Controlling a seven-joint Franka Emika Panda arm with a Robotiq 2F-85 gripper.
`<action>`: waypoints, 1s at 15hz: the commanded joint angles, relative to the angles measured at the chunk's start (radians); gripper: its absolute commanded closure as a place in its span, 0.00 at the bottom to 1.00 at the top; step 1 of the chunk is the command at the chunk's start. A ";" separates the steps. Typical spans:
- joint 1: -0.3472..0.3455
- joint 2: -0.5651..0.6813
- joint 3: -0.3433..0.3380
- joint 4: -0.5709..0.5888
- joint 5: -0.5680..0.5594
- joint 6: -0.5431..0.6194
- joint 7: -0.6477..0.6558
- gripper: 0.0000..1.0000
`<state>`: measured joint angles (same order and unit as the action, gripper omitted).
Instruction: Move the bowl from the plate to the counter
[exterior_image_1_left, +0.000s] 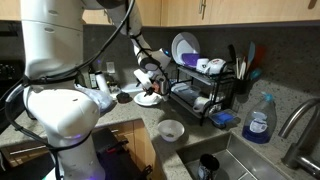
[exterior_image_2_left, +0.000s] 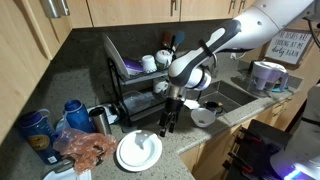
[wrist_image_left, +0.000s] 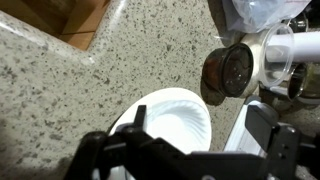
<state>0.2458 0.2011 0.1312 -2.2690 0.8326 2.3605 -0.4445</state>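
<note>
Claw (exterior_image_2_left: 167, 127) open, jaws spread wide, gripping nothing. Wrist view only: bowl (wrist_image_left: 175, 118) sits right below the claw, between the fingers. It's shallow, round, ridged bright white, empty. Just past it is a dark round cup-like thing (wrist_image_left: 230, 70) on the speckled granite-look worktop (wrist_image_left: 150, 50). An exterior view adds what the wrist can't: the bowl sits straight on the worktop, and the claw hangs over it. Contact: none. Farther out from the claw, a deeper whitish bowl (exterior_image_2_left: 203, 116), empty, by the sink edge. Behind the claw, a black wire dish rack (exterior_image_2_left: 118, 75) holding white cups.
</note>
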 joint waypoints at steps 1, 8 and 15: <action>-0.031 0.094 0.041 0.100 -0.024 0.015 0.052 0.00; -0.009 0.193 0.056 0.213 -0.124 0.080 0.299 0.00; -0.005 0.281 0.055 0.278 -0.257 0.080 0.544 0.00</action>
<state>0.2437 0.4371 0.1783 -2.0344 0.6189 2.4324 0.0126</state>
